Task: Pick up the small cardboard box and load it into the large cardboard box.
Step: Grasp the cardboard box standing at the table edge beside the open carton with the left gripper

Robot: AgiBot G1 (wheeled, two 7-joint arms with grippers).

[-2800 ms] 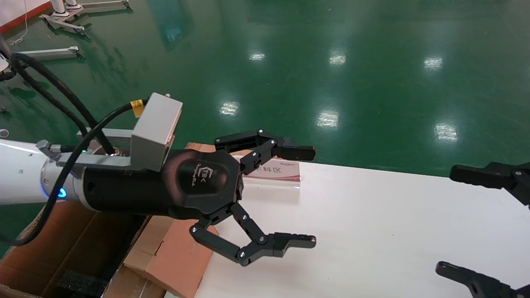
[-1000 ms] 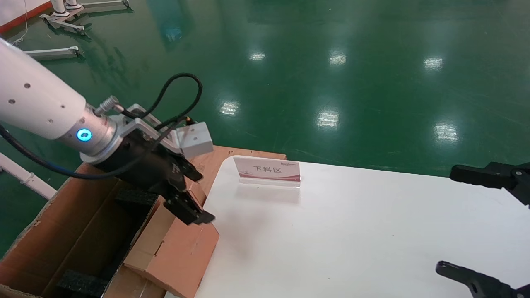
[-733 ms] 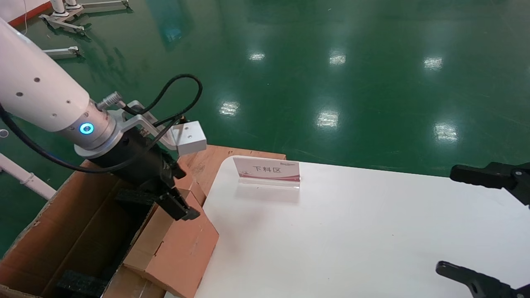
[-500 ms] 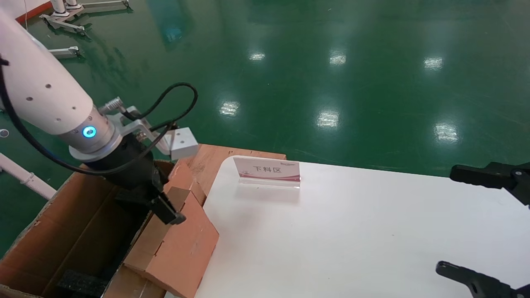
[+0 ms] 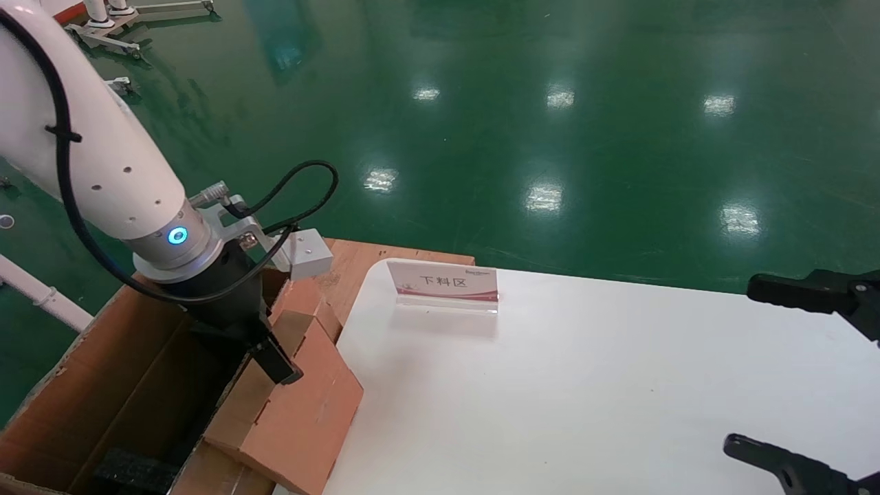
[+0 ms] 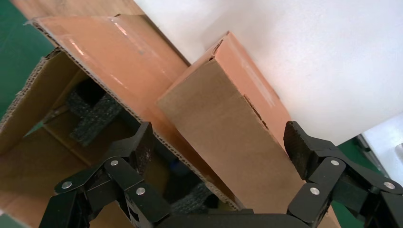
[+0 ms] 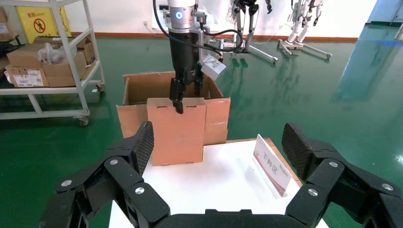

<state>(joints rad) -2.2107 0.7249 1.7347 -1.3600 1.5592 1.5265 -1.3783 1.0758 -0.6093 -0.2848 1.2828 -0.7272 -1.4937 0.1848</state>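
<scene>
Cardboard is the whole business here: the small cardboard box (image 5: pixel 302 412) stands on the near left corner of the white table (image 5: pixel 584 385), hard against the flap of the large cardboard box (image 5: pixel 117 385), which sits just off the table's left edge. It is not yet lifted.

The left gripper (image 6: pixel 218 142) has changed most. A few seconds ago it lay level and wide open over the table, pointing toward the right. It has since turned to point downward and dropped to the small box's top edge, on the side nearest the big carton. In the left wrist view its fingers stand wide apart with the carton's top between them, and neither pad visibly touches the cardboard, so it has hold of nothing. To my mind the approach is nearly done and closing comes next. One finger hangs over the large box's flap, so the closing may catch that flap too.

Inside the large box lie black foam pieces (image 6: pixel 92 111), with open room between them; no small carton is in it.

The right gripper (image 5: pixel 742 364) is parked open over the table's right edge. A small placard (image 5: pixel 443 282) stands at the far edge.
</scene>
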